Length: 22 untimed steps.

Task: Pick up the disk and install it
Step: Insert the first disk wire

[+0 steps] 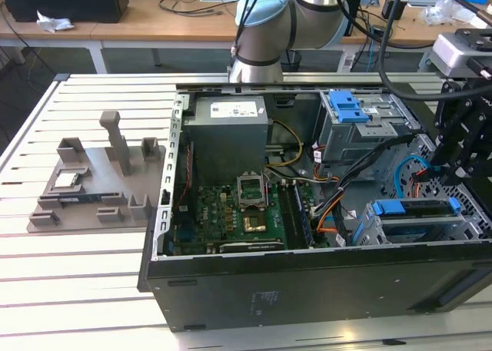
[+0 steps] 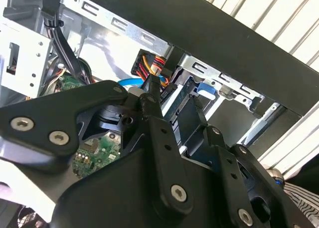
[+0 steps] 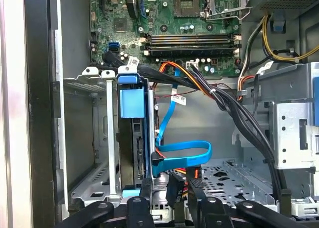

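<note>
A white slatted table (image 1: 69, 289) carries the work, with a wooden desk (image 1: 154, 17) strewn with cables behind it. At the exterior view's left lies a grey fixture tray (image 1: 100, 190) with upright posts. Beside it stands an open computer case (image 1: 307, 274), its green motherboard (image 1: 231, 216) lying flat below the grey power supply (image 1: 229, 140). Further toward the exterior view's right, a grey drive cage (image 1: 369, 132) bears a blue latch piece (image 1: 346, 105). Near the case's front wall the disk (image 1: 415, 216), edged by its blue carrier, sits seated in a lower metal bay (image 1: 369, 236); in the first wrist view it (image 3: 133, 138) stands on edge between the bay's rails, a blue data cable (image 3: 182, 153) looping just beside it. The black gripper (image 1: 453, 159) hangs at the exterior view's right edge, just above the disk. In the first wrist view its fingertips (image 3: 172, 185) stand apart, holding nothing, one near the disk's end.
</note>
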### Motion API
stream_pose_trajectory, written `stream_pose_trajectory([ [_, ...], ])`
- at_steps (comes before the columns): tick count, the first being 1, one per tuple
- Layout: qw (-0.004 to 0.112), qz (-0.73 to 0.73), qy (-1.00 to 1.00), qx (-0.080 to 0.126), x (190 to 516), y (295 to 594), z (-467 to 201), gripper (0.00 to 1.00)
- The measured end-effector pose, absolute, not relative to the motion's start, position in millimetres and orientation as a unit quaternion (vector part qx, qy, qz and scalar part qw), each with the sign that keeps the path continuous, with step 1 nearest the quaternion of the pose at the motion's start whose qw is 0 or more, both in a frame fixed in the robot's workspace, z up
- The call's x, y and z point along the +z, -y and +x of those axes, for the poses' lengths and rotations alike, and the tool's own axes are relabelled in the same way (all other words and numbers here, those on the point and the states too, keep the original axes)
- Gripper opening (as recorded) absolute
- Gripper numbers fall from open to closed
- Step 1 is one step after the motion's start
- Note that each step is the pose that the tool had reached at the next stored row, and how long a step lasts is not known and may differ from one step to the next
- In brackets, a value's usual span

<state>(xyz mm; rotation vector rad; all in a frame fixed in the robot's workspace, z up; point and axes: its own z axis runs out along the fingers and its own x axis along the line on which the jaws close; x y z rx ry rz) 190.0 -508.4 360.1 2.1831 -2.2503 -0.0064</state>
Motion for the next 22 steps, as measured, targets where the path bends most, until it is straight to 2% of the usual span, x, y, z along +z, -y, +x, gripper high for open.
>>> stream_pose_trajectory([
  [5, 0.003, 0.696, 0.718, -0.002, 360.0, 508.5, 189.9, 0.41],
  [8, 0.003, 0.696, 0.718, -0.002, 359.9, 508.4, 189.9, 0.22],
  [9, 0.003, 0.696, 0.718, -0.002, 359.9, 508.4, 190.0, 0.22],
  [10, 0.004, 0.696, 0.718, -0.002, 359.9, 508.4, 190.0, 0.17],
  [22, 0.004, 0.696, 0.718, -0.001, 359.8, 515.7, 185.7, 0.17],
])
